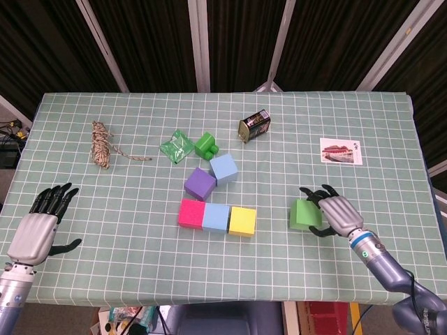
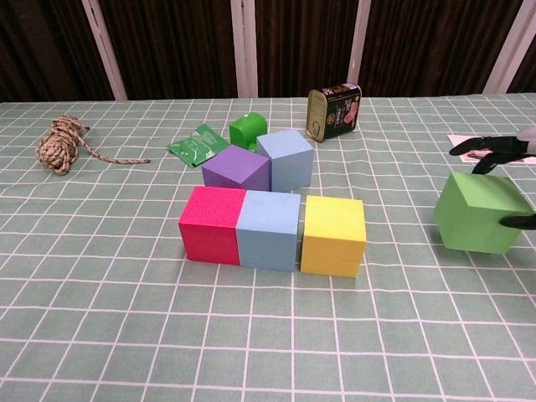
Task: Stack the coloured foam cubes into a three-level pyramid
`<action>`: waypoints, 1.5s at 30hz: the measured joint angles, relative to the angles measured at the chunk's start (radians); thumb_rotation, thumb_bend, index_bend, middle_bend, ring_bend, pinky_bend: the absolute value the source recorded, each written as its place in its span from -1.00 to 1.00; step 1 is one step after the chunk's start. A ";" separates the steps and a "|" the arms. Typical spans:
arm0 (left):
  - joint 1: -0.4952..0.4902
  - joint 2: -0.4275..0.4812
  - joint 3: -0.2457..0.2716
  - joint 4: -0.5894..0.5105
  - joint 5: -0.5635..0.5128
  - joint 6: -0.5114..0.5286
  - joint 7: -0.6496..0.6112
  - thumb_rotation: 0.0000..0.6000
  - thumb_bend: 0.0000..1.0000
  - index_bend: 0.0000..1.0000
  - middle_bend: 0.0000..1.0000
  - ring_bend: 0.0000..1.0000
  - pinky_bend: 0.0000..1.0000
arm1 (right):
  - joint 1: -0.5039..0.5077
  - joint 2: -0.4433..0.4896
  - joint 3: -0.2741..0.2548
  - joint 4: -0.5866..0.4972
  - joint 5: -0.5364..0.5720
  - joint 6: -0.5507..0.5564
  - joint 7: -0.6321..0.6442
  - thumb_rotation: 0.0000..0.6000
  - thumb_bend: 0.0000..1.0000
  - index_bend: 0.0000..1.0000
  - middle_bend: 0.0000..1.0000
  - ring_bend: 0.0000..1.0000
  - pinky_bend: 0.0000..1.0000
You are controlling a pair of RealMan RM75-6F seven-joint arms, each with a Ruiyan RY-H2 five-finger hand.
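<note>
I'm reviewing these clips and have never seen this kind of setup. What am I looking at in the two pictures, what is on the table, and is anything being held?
This is a two-armed robot with humanlike hands, steered by a person. One picture looks down from its head, the other looks forward from its chest.

On the checked tablecloth a pink cube, a light blue cube and a yellow cube form a row. Behind them sit a purple cube and another blue cube, then a tin, green items, a rope bundle and a card.

The right hand grips a green cube with its fingers. The left hand holds nothing, fingers spread.
</note>
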 measured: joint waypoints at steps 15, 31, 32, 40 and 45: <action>0.002 -0.001 0.004 -0.003 0.005 -0.001 0.002 1.00 -0.74 -1.00 -0.99 -1.00 -1.00 | -0.013 -0.018 -0.036 0.062 -0.060 0.027 0.032 1.00 -0.31 -1.00 -0.36 -0.66 -1.00; 0.004 -0.002 0.004 -0.006 0.008 0.001 0.004 1.00 -0.74 -1.00 -0.99 -1.00 -1.00 | -0.016 -0.032 -0.068 0.126 -0.104 0.048 0.052 1.00 -0.31 -1.00 -0.77 -0.79 -1.00; 0.004 -0.001 0.004 -0.007 0.009 0.001 0.004 1.00 -0.74 -1.00 -0.99 -1.00 -1.00 | -0.016 -0.031 -0.069 0.125 -0.104 0.048 0.052 1.00 -0.31 -1.00 -0.80 -0.80 -1.00; 0.006 0.003 0.006 -0.009 0.013 0.004 0.001 1.00 -0.74 -1.00 -0.99 -1.00 -1.00 | -0.022 -0.024 -0.069 0.098 -0.087 0.052 0.045 1.00 -0.31 -1.00 -0.83 -0.82 -1.00; 0.006 0.003 0.008 -0.008 0.014 0.000 -0.001 1.00 -0.74 -1.00 -0.99 -1.00 -1.00 | -0.022 -0.014 -0.057 0.042 -0.017 0.018 0.068 1.00 -0.31 -1.00 -0.83 -0.82 -1.00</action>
